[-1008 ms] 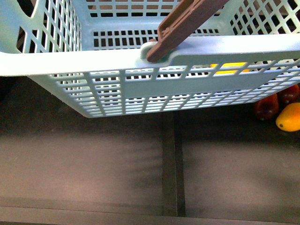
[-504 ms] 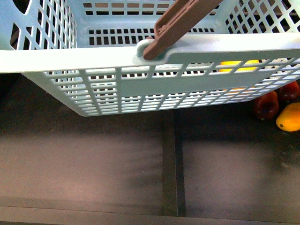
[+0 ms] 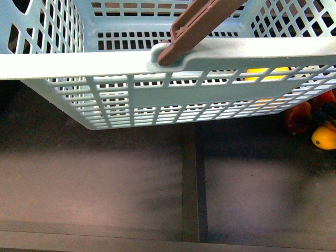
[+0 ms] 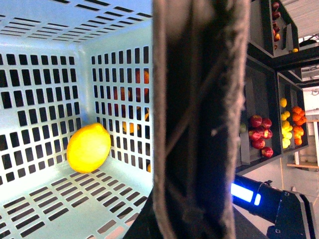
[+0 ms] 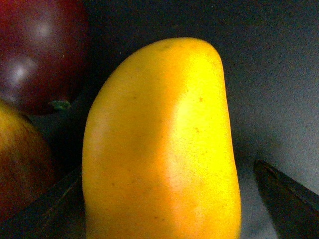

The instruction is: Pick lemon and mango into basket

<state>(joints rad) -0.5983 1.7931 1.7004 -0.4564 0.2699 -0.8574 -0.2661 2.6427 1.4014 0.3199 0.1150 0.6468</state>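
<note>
The right pincer (image 5: 169, 209) stands released, fingers either side of the mango (image 5: 159, 144), set to clamp it; a red apple (image 5: 40, 50) lies just beyond. The lemon (image 4: 88, 148) rests in the basket (image 4: 45, 89) past the handle (image 4: 199, 119); the left pincer is closed on that handle.

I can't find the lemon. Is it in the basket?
In. The lemon lies on the slotted floor of the basket, by a wall.

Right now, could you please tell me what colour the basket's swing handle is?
Brown; the handle shows best in the front view.
</note>
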